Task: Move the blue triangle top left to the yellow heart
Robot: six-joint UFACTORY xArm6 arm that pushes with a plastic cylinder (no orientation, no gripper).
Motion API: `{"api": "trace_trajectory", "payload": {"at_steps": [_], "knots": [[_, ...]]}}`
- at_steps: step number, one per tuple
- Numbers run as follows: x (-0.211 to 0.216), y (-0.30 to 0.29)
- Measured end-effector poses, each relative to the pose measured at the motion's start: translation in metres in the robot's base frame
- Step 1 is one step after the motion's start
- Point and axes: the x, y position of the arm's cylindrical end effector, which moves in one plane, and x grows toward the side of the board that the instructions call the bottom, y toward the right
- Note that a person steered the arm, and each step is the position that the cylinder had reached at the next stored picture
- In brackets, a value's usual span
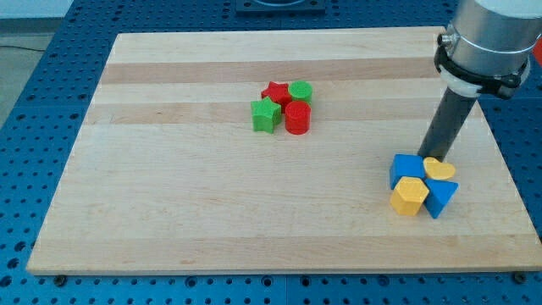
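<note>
The blue triangle (441, 197) lies at the view's lower right, just below the yellow heart (439, 169) and touching it. A blue cube (406, 168) sits left of the heart and a yellow hexagon (410, 195) lies left of the triangle; the four form one tight cluster. My tip (430, 157) stands at the upper edge of the cluster, between the blue cube and the yellow heart, touching or nearly touching the heart.
A second cluster sits near the board's upper middle: a red star (274, 91), a green cylinder (301, 91), a green star (266, 114) and a red cylinder (297, 118). The wooden board (169, 169) ends close to the right of the blue-yellow cluster.
</note>
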Motion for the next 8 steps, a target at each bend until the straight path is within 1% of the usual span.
{"api": "trace_trajectory", "payload": {"at_steps": [3,4,5,6,8], "knots": [[-0.004,0.0],[-0.009,0.024],[0.008,0.089],[0.052,0.107],[0.057,0.104]]}}
